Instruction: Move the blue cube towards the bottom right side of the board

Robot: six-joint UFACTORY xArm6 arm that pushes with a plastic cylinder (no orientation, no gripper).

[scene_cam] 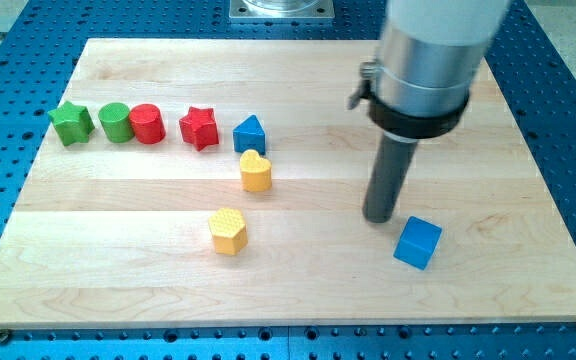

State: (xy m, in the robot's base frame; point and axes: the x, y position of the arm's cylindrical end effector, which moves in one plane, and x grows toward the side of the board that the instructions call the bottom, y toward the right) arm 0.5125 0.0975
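Note:
The blue cube lies on the wooden board in the lower right part of the view. My tip rests on the board just to the upper left of the cube, close to its top-left corner; I cannot tell whether it touches the cube. The dark rod rises from the tip into a grey and silver arm body at the view's top right.
A row near the view's upper left holds a green star, a green cylinder, a red cylinder, a red star and a blue triangular block. A yellow heart and a yellow hexagon lie below them.

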